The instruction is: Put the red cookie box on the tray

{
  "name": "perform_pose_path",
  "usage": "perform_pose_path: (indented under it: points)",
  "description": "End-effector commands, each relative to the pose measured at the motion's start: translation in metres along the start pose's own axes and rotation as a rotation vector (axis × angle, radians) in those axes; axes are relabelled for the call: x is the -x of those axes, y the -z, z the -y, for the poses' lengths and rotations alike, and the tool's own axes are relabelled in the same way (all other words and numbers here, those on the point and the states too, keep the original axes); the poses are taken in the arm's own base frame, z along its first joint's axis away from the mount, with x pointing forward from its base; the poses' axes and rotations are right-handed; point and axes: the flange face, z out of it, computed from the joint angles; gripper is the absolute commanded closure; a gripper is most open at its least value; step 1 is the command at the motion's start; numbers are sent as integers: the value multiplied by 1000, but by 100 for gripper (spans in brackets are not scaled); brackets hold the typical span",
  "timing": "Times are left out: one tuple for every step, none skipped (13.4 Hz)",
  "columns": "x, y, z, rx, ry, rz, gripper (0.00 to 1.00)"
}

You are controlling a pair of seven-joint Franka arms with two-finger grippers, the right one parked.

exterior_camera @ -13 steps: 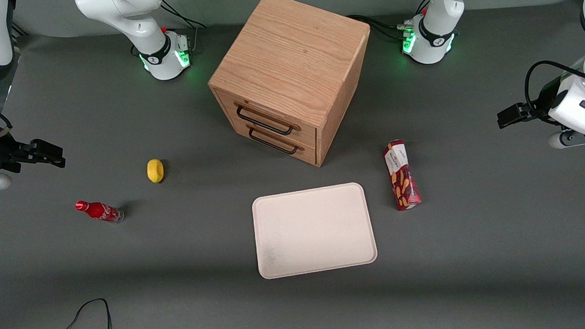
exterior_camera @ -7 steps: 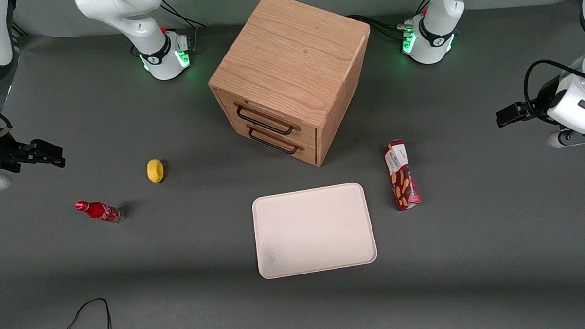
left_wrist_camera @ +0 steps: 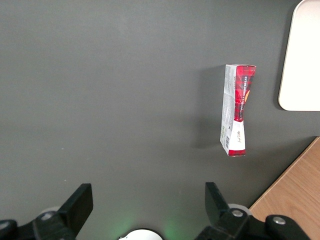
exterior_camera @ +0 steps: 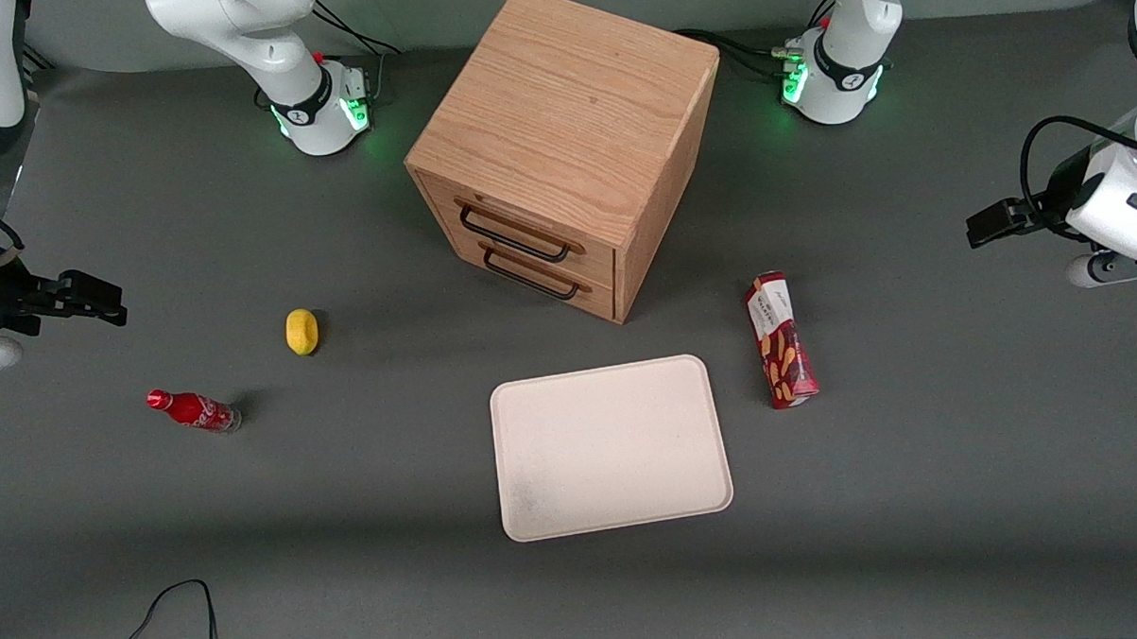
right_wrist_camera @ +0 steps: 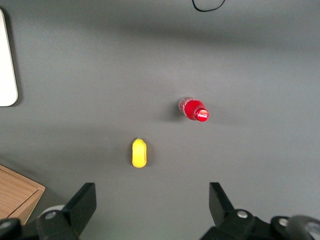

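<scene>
The red cookie box (exterior_camera: pixel 781 340) lies flat on the grey table, beside the tray (exterior_camera: pixel 611 446) on the side toward the working arm. The wrist view shows the cookie box (left_wrist_camera: pixel 236 110) with its white label end pointing toward the camera, and a corner of the tray (left_wrist_camera: pixel 302 60). The cream-white tray has nothing on it. My left gripper (exterior_camera: pixel 986 222) hangs above the table at the working arm's end, well apart from the box and a little farther from the front camera. This gripper (left_wrist_camera: pixel 147 207) is open, with only bare table between its fingers.
A wooden two-drawer cabinet (exterior_camera: pixel 563 149) stands farther from the front camera than the tray, and its corner (left_wrist_camera: pixel 295 195) shows in the wrist view. A yellow lemon (exterior_camera: pixel 301 331) and a small red soda bottle (exterior_camera: pixel 193 410) lie toward the parked arm's end. A black cable (exterior_camera: pixel 172 608) loops at the near edge.
</scene>
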Motion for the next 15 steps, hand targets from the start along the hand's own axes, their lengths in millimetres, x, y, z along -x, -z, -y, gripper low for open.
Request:
perform_pose_path:
  points:
    - [3, 2, 0, -9, -11, 13, 0]
    - [3, 3, 0, -8, -9, 11, 0]
    - [3, 5, 1, -6, -8, 8, 0]
    - [4, 6, 1, -5, -9, 7, 0]
    - [5, 6, 1, -7, -9, 8, 0]
    - [6, 6, 1, -7, -9, 10, 0]
    - [6, 6, 1, -8, -8, 13, 0]
    - [7, 6, 1, -9, -9, 16, 0]
    - [7, 6, 0, -9, -9, 16, 0]
    - [7, 6, -1, -9, -9, 16, 0]
    - [7, 5, -4, -10, -8, 14, 0]
    - [7, 7, -9, -8, -9, 8, 0]
    - [7, 7, -15, -5, -5, 5, 0]
    - [9, 8, -34, -6, 23, -4, 0]
    - [12, 11, -57, -9, 49, -14, 0]
